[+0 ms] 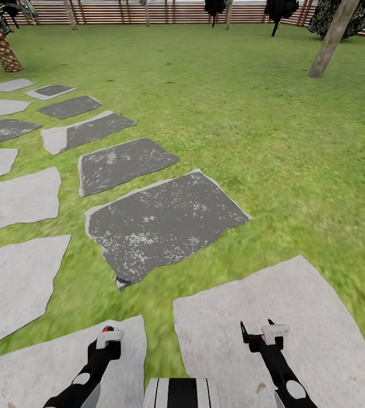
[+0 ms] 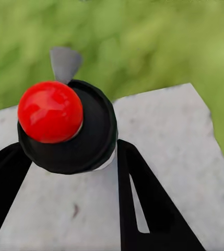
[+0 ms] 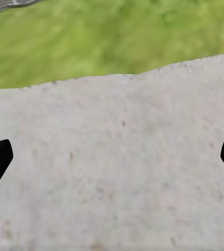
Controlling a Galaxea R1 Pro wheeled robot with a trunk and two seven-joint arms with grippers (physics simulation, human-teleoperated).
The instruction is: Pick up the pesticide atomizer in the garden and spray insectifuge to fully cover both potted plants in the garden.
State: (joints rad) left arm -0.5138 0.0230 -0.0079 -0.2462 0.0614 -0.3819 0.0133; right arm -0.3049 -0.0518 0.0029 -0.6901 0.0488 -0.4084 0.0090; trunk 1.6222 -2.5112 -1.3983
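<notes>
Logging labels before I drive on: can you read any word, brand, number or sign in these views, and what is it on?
None: no readable text in any view.
Black-and-red object held in the left gripper: no label visible.
Grey stepping stones: only pale speckles, no marks.
Brown slatted wooden fence: no sign.
Open right gripper: plain black fingers.

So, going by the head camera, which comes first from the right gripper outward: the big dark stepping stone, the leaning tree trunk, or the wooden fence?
From the right gripper:
1. Big dark stepping stone, just ahead, slightly left.
2. Leaning tree trunk, far ahead on the right.
3. Wooden fence, farthest, along the back edge of the lawn.
</notes>
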